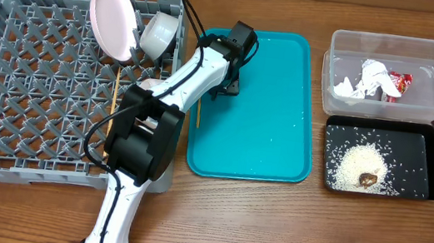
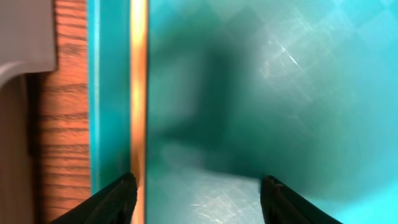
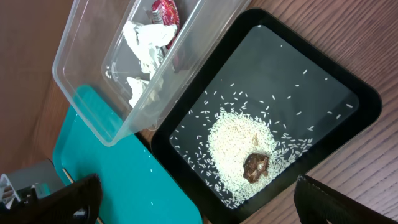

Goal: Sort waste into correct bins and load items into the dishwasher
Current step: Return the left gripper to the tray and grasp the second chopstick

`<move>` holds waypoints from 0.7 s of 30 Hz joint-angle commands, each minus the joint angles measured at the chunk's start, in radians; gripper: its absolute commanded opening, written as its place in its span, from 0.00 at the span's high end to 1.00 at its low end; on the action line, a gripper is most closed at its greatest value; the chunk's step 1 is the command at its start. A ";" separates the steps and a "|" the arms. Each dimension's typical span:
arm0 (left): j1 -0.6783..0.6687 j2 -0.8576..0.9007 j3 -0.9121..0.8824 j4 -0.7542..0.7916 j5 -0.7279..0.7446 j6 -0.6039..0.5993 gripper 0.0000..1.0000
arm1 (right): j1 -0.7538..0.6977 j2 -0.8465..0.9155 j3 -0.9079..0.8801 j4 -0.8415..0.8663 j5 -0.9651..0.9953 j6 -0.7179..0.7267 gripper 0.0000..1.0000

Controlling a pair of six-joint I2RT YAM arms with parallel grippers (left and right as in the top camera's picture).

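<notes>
We log grey rack (image 1: 5, 68) holding plate (image 1: 113, 20), bowl (image 1: 159, 34). Left gripper (image 2: 198, 185) spread wide above teal tray (image 1: 270, 103), chopstick (image 2: 138, 93) along tray's rack-side rim beside one finger. Right gripper (image 3: 199, 186) spread wide near black tray (image 3: 367, 99); rice (image 3: 236, 137), brown lump (image 3: 255, 165) inside.

White left arm (image 1: 192, 75), black joints (image 1: 145, 139), black fingers (image 2: 112, 204)

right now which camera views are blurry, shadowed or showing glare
Left wrist: soft focus, the chopstick is a blurred stripe, and a dark shadow lies across the teal tray. Right wrist: the rice is crisp, with a mild sheen on the black tray. Overhead: sharp and evenly lit.
</notes>
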 commanded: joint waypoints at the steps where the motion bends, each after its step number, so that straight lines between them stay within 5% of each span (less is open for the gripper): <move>1: 0.002 0.027 0.026 -0.005 -0.055 0.024 0.34 | -0.004 -0.014 0.023 0.006 -0.001 0.003 0.00; 21: 0.021 0.050 0.010 -0.011 -0.020 -0.022 0.30 | -0.004 -0.014 0.023 0.006 -0.001 0.003 0.00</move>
